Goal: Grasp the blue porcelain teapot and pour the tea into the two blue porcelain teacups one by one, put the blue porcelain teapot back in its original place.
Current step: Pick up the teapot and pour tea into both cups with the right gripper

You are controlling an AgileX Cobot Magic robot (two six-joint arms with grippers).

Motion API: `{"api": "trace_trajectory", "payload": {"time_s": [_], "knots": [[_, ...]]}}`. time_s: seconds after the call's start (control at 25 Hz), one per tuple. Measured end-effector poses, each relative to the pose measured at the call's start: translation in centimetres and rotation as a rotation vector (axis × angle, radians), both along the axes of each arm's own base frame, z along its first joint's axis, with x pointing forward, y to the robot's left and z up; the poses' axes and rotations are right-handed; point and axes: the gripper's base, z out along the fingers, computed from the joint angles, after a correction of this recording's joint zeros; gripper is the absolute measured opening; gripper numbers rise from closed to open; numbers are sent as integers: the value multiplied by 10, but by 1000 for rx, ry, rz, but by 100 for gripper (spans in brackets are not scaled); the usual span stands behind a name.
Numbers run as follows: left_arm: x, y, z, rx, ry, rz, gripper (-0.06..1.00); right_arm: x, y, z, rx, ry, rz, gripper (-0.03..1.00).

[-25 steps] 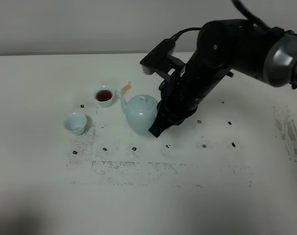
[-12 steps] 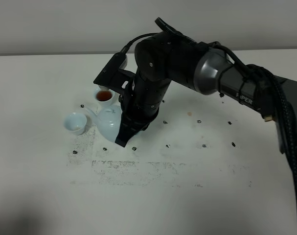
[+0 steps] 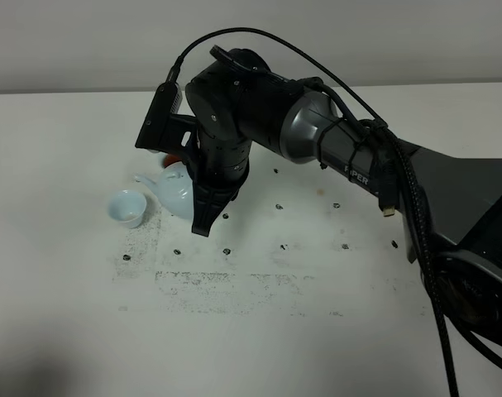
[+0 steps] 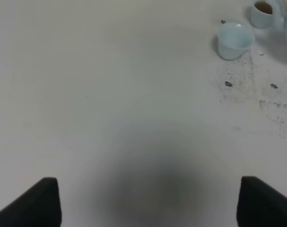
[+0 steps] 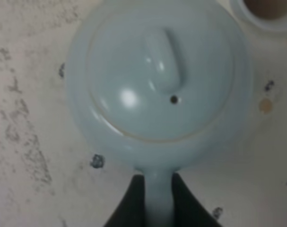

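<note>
The white table (image 3: 259, 331) fills most of the high view, its surface scuffed with grey smudges. The right arm (image 3: 234, 107), black with a grey sleeve, reaches from the right across the middle to the left part of the table. Its jaws are fully closed on the teapot's (image 3: 174, 188) loop handle (image 5: 157, 203). In the right wrist view a black finger (image 5: 129, 205) presses on each side of that handle.

The teapot sits under the arm's wrist, left of the table's middle, with its lid (image 5: 162, 90) on and its spout (image 3: 143, 179) pointing left toward the empty cup (image 3: 127, 207). The spout tip is near that cup's far rim. Whether the pot's base touches the table cannot be told.

The left jaws stand wide apart with nothing between them, their dark tips (image 4: 48, 201) at the edge of the left wrist view above bare table, well apart from the cups.

The empty cup stands upright just left of the teapot. The second cup (image 4: 262, 10), holding dark tea, stands just behind the teapot and is mostly hidden by the arm in the high view.

Small dark specks (image 3: 227, 251) dot the table around the pot.
</note>
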Motion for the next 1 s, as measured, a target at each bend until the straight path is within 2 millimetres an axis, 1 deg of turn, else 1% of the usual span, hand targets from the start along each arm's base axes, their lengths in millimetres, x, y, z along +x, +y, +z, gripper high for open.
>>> {"api": "trace_trajectory", "payload": {"time_s": [0.16,0.6,0.88,1.0], "knots": [[0,0,0,0,0,0,72,-4,6,1,-46,-56,41,4],[0,0,0,0,0,0,72,-10,15,5,-162,-199,122,4],[0,0,0,0,0,0,72,-8,16,7,-183,-242,137,4],[0,0,0,0,0,0,72,-6,16,3,-207,-255,145,4]]}}
